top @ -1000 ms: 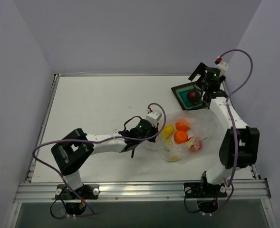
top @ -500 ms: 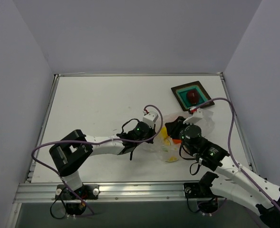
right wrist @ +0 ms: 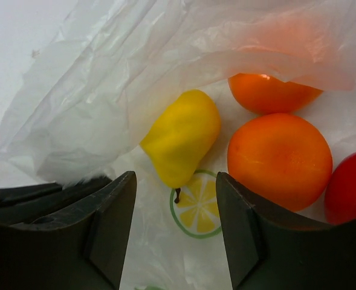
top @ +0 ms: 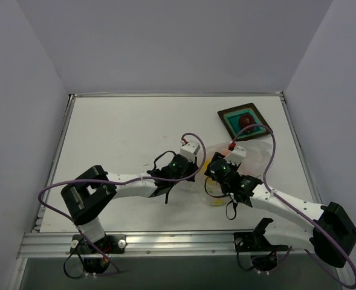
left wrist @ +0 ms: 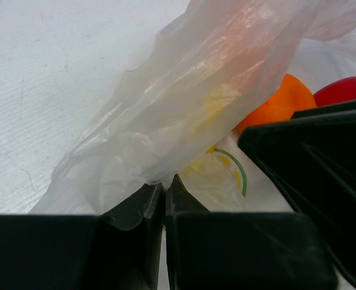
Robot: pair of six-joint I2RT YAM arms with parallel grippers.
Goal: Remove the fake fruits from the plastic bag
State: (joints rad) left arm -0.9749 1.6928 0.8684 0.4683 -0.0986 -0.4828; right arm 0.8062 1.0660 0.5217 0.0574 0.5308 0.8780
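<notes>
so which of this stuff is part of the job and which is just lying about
Job: plastic bag, yellow pear, orange ball, second orange ball, red fruit inside, left hand shut on the bag, right hand open by the pear.
Also the job: dark tray, dark red fruit on it.

Yellow pear [right wrist: 181, 136], two oranges [right wrist: 279, 158], red fruit [right wrist: 350, 187] inside clear bag [right wrist: 105, 78]

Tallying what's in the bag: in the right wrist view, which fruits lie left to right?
Yellow plastic pear → nearer orange plastic ball → red plastic fruit at the right edge, all inside the clear printed plastic bag.
</notes>
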